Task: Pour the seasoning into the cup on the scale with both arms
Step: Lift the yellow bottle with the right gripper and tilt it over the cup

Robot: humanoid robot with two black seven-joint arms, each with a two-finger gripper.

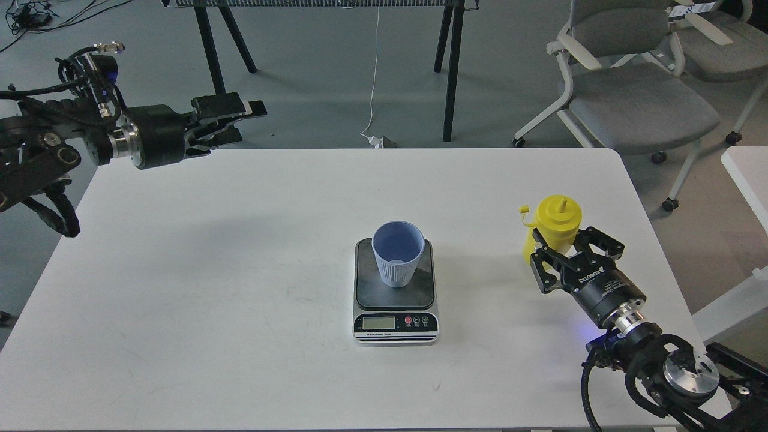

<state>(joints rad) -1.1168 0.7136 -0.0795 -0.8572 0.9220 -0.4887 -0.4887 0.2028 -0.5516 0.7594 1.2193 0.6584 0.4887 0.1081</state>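
Observation:
The yellow seasoning bottle (558,219) is upright near the table's right edge, its tethered cap hanging open to the left. My right gripper (569,245) is shut on the bottle's lower body, one finger on each side. The pale blue ribbed cup (397,252) stands upright on the dark platform of the scale (367,291) at the table's middle, well left of the bottle. My left gripper (240,120) is open and empty, held above the table's far left corner and pointing right.
The white table (240,240) bears only the scale and cup. Grey office chairs (630,90) stand behind the far right corner. Black trestle legs (451,66) and a white cable are behind the table. Another white table (750,174) is at the right edge.

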